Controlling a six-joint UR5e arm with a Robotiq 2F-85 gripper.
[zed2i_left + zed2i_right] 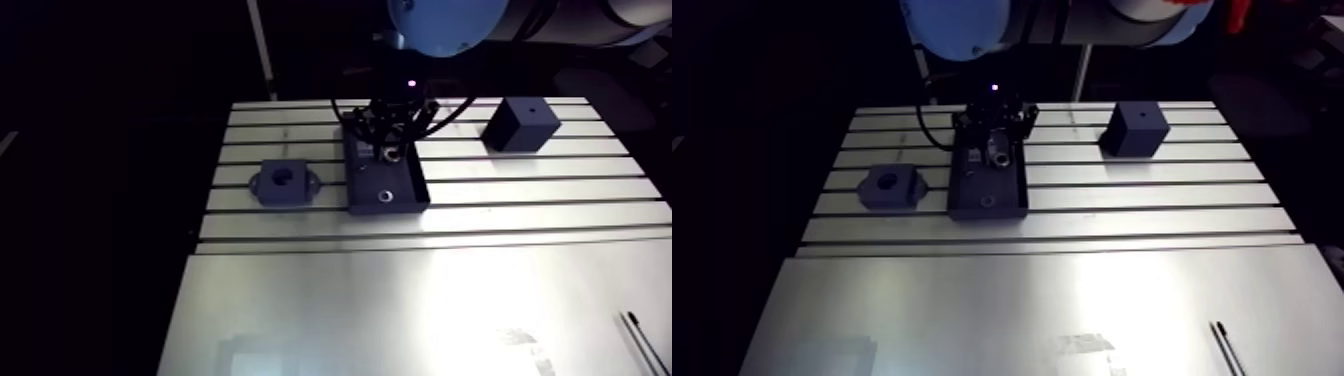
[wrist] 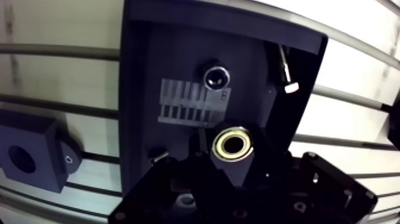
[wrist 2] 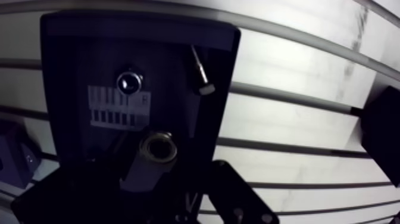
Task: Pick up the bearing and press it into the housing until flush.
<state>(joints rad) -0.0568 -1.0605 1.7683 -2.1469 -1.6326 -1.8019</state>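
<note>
Three dark pieces stand across the table (image 1: 420,300) in the arm view, left to right: the housing (image 1: 285,183), a shallow tray (image 2: 178,59), and a cube block (image 1: 520,125) well apart at the far side. Your step is the pick, judging by where things lie.

The bearing (image 2: 233,145) sits in the tray. The gripper (image 1: 392,145) is down over the tray and straddles the bearing. You cannot tell from these views whether it is clamped on the ring or only stands about it, so confirm the hold before you lift.

Take the bearing square across its outer wall, centred, and lift straight up so it clears the tray wall. Keep off the second round part (image 2: 215,76) just ahead of it and the bolt (image 2: 286,71) lying beside that.

The bearing's bore faces up toward the wrist camera. One eye shows some of its side wall, like a short sleeve on end, so its axis is upright or nearly so. The housing's bore also opens upward. Keep that axis vertical in the carry, and it should meet the bore without cocking.
</note>
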